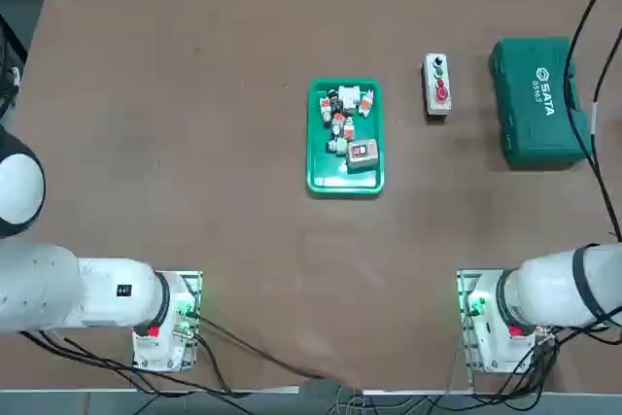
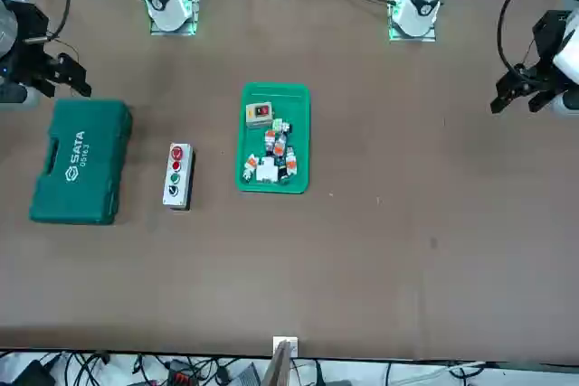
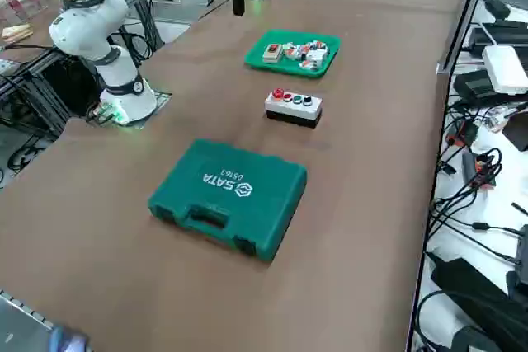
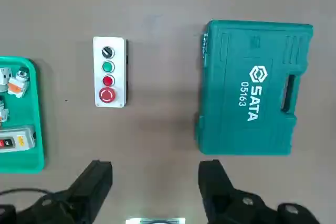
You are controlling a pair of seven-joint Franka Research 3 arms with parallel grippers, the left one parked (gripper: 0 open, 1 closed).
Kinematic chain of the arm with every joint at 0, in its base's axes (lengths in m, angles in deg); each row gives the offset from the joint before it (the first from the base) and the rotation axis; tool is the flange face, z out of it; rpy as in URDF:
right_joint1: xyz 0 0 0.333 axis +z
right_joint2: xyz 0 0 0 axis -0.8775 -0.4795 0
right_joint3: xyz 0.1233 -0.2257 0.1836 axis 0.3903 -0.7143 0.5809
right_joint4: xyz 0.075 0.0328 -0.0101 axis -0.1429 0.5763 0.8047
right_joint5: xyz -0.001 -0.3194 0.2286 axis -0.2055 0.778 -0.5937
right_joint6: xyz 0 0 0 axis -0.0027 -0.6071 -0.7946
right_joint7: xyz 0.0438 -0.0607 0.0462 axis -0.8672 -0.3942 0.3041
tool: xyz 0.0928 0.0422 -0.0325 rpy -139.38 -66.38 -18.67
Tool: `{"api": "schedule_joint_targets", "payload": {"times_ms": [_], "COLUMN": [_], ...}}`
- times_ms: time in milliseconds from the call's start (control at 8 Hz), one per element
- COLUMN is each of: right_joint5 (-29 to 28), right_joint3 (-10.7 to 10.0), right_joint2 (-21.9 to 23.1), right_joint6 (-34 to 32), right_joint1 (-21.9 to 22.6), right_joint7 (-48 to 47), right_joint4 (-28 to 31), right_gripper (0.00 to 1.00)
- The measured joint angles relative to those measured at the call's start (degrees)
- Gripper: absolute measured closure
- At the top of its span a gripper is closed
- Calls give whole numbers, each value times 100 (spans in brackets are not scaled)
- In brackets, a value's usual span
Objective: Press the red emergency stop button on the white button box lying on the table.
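Observation:
The white button box point(image 4: 109, 72) lies flat on the brown table point(image 1: 194, 191), between a green tray and a green case. Its round red emergency stop button point(image 4: 106, 95) sits at one end of the button row, the end nearest my fingers. The box also shows in the top view point(image 1: 437, 85), the front view point(image 2: 177, 174) and the right side view point(image 3: 293, 107), with the red button point(image 1: 441, 95) uncovered. My right gripper point(image 4: 155, 182) hangs high above the table, on the robot's side of the box. It is open, holds nothing and touches nothing.
A green SATA tool case point(image 1: 539, 99) lies shut to the right of the box. A green tray point(image 1: 316, 133) at mid-table holds several small switches and a grey box with a red switch. Cables run along the table's far edge and right side.

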State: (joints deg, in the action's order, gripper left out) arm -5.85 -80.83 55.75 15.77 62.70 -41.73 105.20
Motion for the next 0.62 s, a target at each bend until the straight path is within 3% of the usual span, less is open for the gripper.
{"api": "schedule_joint_targets", "payload": {"times_ms": [625], "right_joint5": [0], "right_joint3": [-33], "right_joint2": [0], "right_joint6": [1], "right_joint1": [-4], "right_joint7": [4], "right_joint4": [0], "right_gripper": [0]}}
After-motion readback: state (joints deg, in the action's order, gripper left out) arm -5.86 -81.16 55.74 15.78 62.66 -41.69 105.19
